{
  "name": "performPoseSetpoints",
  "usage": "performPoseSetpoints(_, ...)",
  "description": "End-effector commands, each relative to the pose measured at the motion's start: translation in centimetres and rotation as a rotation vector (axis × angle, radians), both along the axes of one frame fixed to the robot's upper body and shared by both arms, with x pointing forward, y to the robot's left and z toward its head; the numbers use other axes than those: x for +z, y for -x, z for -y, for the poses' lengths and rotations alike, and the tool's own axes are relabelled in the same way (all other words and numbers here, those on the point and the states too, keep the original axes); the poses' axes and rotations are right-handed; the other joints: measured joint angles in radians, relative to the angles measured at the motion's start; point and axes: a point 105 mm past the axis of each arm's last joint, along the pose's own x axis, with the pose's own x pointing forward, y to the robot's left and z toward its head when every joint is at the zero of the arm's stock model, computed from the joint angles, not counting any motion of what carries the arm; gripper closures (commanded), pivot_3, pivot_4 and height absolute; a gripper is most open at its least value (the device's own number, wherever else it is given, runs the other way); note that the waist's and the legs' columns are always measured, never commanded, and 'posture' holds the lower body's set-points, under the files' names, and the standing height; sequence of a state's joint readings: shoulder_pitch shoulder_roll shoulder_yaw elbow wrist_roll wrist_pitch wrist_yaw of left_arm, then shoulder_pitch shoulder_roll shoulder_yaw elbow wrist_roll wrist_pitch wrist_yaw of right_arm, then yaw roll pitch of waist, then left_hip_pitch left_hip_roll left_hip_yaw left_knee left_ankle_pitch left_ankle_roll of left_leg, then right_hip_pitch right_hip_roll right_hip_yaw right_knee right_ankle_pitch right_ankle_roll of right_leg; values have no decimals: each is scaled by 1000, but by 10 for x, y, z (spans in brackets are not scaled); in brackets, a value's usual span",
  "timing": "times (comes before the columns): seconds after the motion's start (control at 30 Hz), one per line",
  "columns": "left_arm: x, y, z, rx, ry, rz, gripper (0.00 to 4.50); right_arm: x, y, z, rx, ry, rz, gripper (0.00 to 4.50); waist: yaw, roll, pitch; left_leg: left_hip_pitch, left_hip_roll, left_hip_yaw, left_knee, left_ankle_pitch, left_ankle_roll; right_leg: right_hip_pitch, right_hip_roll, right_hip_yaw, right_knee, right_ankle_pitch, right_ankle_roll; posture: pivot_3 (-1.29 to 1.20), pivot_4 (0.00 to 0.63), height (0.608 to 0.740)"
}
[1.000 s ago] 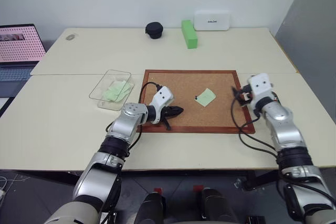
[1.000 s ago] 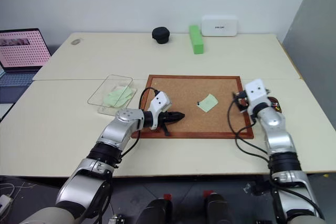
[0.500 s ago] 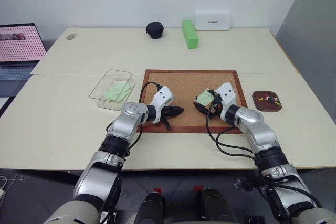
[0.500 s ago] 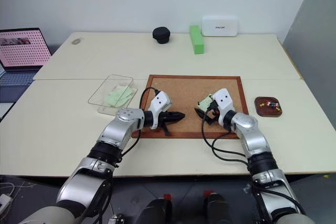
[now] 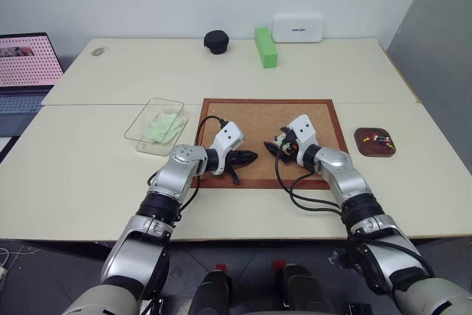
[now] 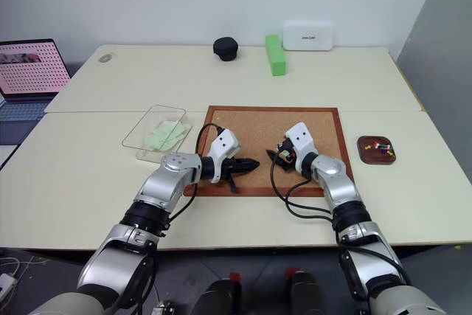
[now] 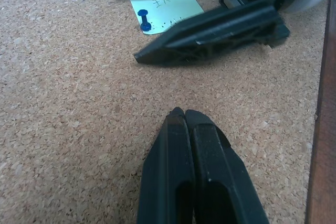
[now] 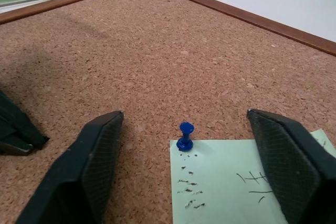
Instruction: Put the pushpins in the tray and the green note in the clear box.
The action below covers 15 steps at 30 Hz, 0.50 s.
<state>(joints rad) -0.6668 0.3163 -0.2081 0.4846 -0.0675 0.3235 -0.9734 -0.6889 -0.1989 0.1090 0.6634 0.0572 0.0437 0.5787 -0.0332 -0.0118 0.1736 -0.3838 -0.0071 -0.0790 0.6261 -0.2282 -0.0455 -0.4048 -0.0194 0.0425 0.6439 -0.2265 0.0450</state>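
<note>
On the pale surface (image 5: 88,182), going left to right: the clear box (image 5: 155,125) sits just left of the wood-framed corkboard (image 5: 251,116) and already holds several pale green slips, loosely heaped. The left gripper (image 5: 249,157) rests on the cork near the board's front-left part, its fingers pressed together on nothing, just where it was a second ago. What has changed is on the right — the right gripper (image 5: 271,146), which a second ago hung over the board's right edge by the tray, has swung leftward and come down low over the middle of the cork. In the right wrist view its fingers (image 8: 89,166) stand wide apart, one either side of a blue pushpin (image 8: 185,135) that stands upright in the corner of the green note (image 8: 236,182), pinning it to the cork; nothing is gripped yet. This looks like the approach to pull that pin, which must come out before the note can go to the box. Farthest right, the tray (image 5: 375,141) lies on the surface just beside the corkboard's right edge, and it holds a small cluster of coloured pushpins (image 5: 380,138) — red among them.
</note>
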Motion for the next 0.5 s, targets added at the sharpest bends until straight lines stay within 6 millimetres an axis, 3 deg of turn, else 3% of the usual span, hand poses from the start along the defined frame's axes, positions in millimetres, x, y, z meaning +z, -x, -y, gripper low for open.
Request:
performPoseSetpoints(0.03,-47,21,-3,-26,-89,-175,4500,16,-6,0,-22,-42,45,1519,0,0,0,0,0,0,0,0,0,0,0,0,0,0,0,0,150,740)
performPoseSetpoints(0.5,-49,16,4,4,-72,-163,4500,14,4,-2,17,-23,66,4488,3,0,0,0,0,0,1,0,0,0,0,0,1,0,0,0,150,740)
